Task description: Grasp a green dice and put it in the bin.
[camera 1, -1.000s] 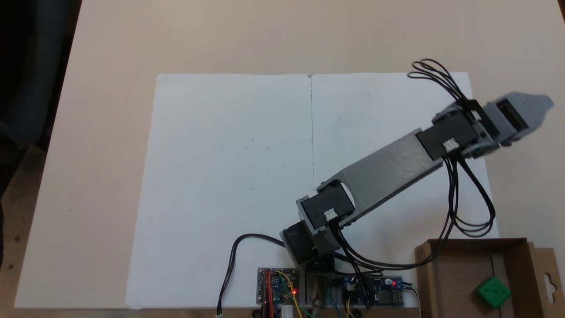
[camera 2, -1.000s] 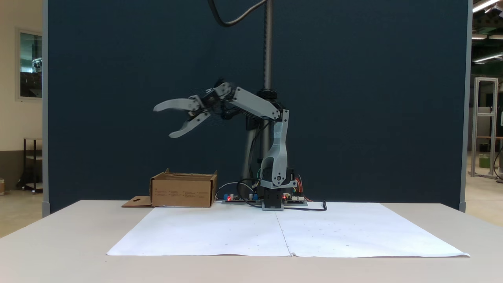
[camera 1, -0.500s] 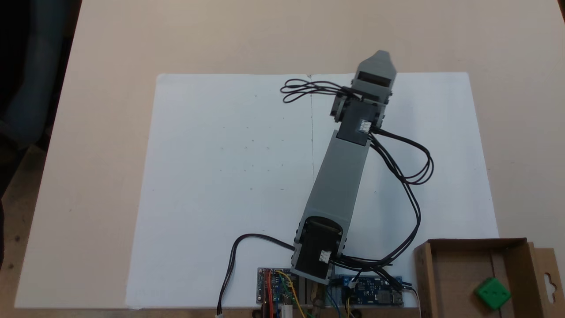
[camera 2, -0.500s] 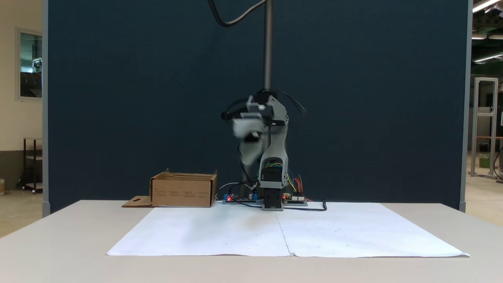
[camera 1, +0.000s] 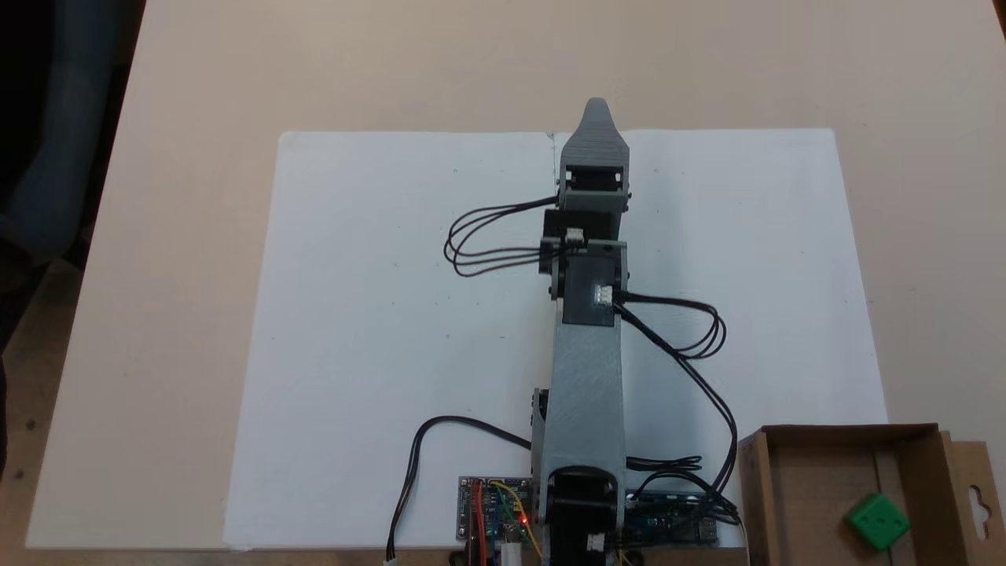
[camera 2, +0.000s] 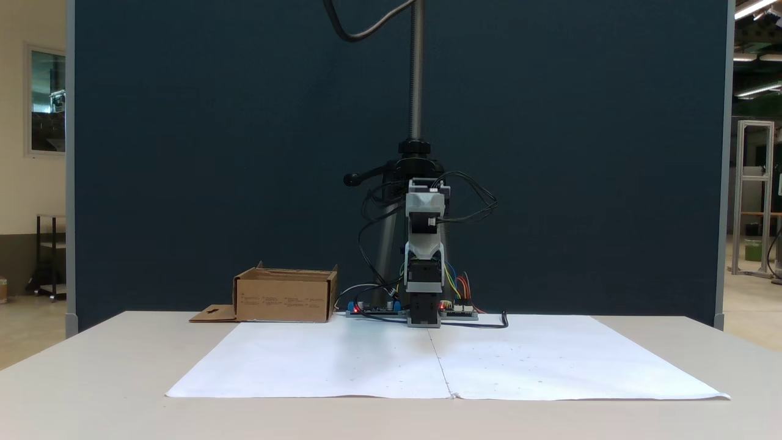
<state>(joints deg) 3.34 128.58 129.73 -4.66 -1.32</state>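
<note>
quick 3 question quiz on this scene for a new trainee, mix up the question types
1. True or false: the green dice lies inside the bin.
2. In a fixed view, the gripper points: A) at the bin, B) along the white paper's centre seam, C) at the boards.
3. Fill in: the bin is made of brown ____.

Key: 1 true; 2 B; 3 cardboard.

No text can be read anywhere. The near wall of the bin [camera 2: 285,299], left of the arm in a fixed view, carries a few rows of small dark print, perhaps a printed label, too small to make out. The circuit boards [camera 1: 493,519] show no legible markings.
</note>
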